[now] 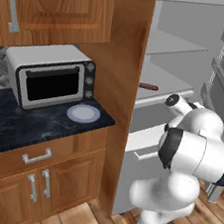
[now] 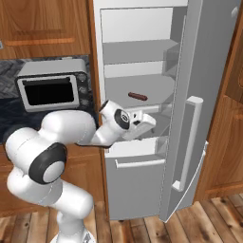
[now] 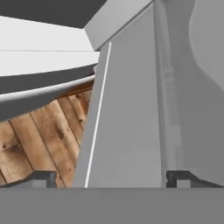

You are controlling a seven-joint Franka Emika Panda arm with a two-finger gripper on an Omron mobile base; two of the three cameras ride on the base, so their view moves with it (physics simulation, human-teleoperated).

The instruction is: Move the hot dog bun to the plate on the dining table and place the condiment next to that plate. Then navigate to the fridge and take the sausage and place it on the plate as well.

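Observation:
The fridge (image 2: 204, 71) stands open, its door swung to the right. A small dark red-brown sausage (image 2: 137, 97) lies on a white middle shelf, and it shows too in the left base view as the sausage (image 1: 148, 87). My gripper (image 2: 148, 122) hangs just in front of the fridge opening, a little below that shelf and slightly to the right of the sausage. In the hand view the gripper (image 3: 111, 178) is open with nothing between its fingertips (image 3: 43, 177), looking down past the fridge door at the wood floor. The hot dog bun, the plate, the dining table and the condiment are out of view.
A silver toaster oven (image 1: 49, 75) and a plain pale blue-grey plate (image 1: 83, 113) sit on the black counter left of the fridge (image 1: 183, 43). A wood panel (image 1: 125, 61) separates counter and fridge. A drawer with a bar handle (image 2: 140, 163) sits below my hand.

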